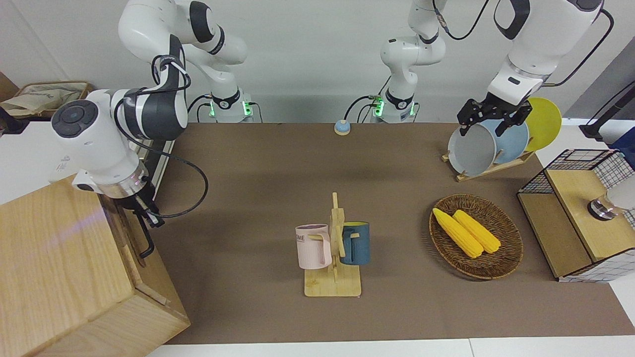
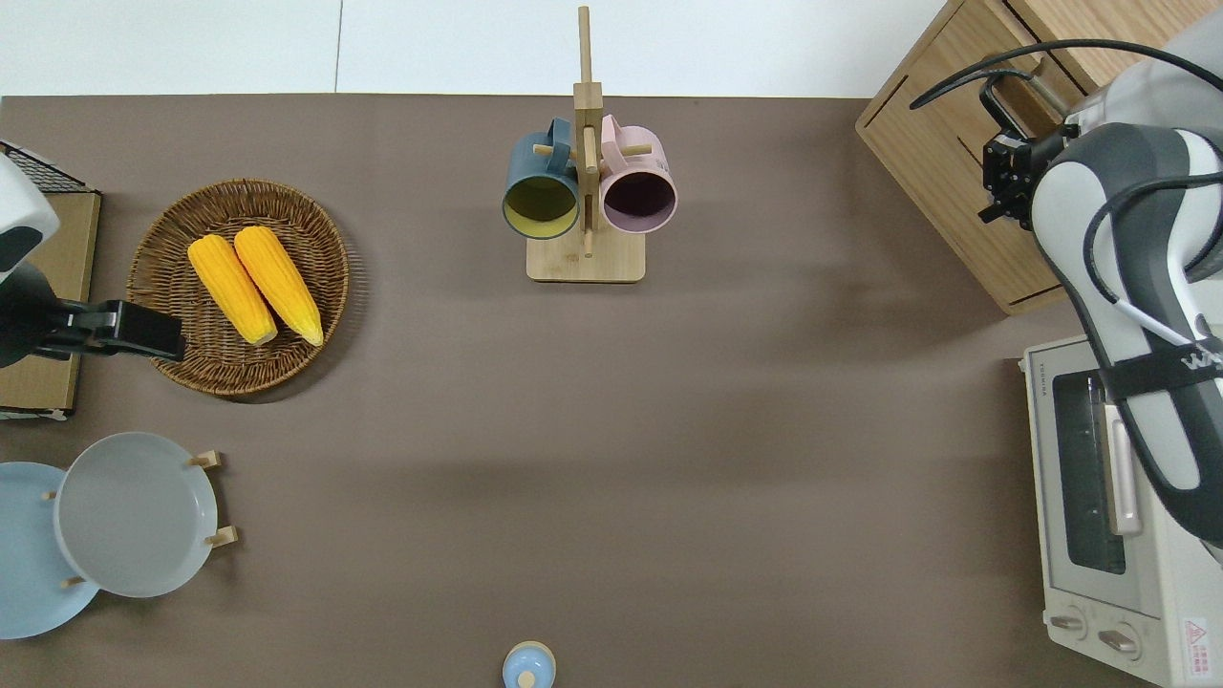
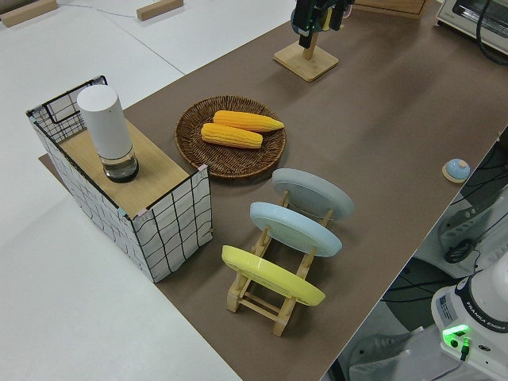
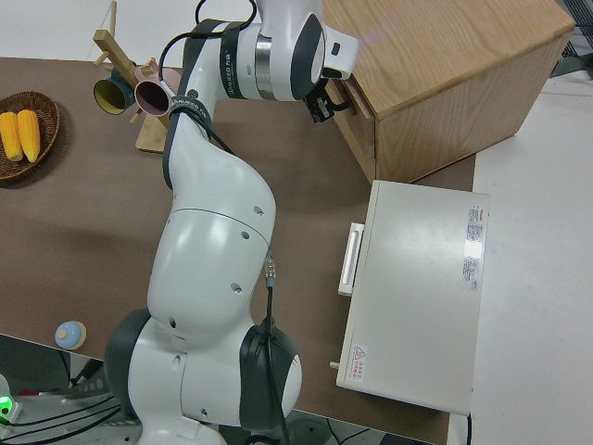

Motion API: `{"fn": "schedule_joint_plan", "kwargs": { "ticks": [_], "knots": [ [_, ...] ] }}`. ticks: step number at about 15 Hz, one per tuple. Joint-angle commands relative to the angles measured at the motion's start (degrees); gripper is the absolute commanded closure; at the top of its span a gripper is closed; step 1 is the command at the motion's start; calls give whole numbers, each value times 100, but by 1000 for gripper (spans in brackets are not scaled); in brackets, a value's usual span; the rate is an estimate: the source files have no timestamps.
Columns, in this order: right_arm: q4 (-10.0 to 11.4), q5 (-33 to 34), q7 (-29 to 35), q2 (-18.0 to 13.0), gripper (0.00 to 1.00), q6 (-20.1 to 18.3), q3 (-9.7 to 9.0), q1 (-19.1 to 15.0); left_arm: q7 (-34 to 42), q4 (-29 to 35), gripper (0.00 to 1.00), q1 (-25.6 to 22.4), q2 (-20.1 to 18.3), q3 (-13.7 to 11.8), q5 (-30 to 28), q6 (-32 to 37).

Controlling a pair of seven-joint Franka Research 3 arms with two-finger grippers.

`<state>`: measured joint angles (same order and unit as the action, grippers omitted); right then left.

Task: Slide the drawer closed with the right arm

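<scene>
We see the right arm (image 1: 94,144) reaching to the big pale wooden box (image 1: 64,277) at the right arm's end of the bench (image 2: 611,430), at about 2 o'clock in the overhead view. The right gripper (image 2: 1011,170) is at the front of the drawer (image 2: 955,167), just beside its black loop handle (image 1: 147,243). We cannot tell if this gripper is open or closed, or if it touches the handle. The drawer front looks almost flush with the box front, with only thin dark gaps around it.

The white oven (image 2: 1118,516) stands beside the box, nearer to the robots, at about 4 o'clock. The mug stand (image 2: 585,182) with a blue and a pink mug is at 12 o'clock, and the basket (image 2: 239,287) with two corn cobs is at about 10 o'clock.

The left arm is parked; its gripper (image 1: 488,119) looks open.
</scene>
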<state>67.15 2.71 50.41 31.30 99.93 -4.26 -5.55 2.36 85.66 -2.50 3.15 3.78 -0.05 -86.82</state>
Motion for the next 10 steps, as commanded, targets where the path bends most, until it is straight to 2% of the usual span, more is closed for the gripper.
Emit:
{"fn": "schedule_joint_plan", "kwargs": {
  "ticks": [1,4,7,10],
  "knots": [
    [-273,37,-137,122,1000,-79,-75,-8,-60,-58,7,39,-25,0,102,104],
    [-255,37,-101,78,1000,-97,-49,159,-60,-58,7,39,-25,0,102,104],
    [-229,133,-145,-44,1000,-211,30,475,-60,-49,7,39,-25,0,102,104],
    [16,353,-311,-273,1000,-325,65,809,-60,-58,7,39,-25,0,102,104]
  ]
}}
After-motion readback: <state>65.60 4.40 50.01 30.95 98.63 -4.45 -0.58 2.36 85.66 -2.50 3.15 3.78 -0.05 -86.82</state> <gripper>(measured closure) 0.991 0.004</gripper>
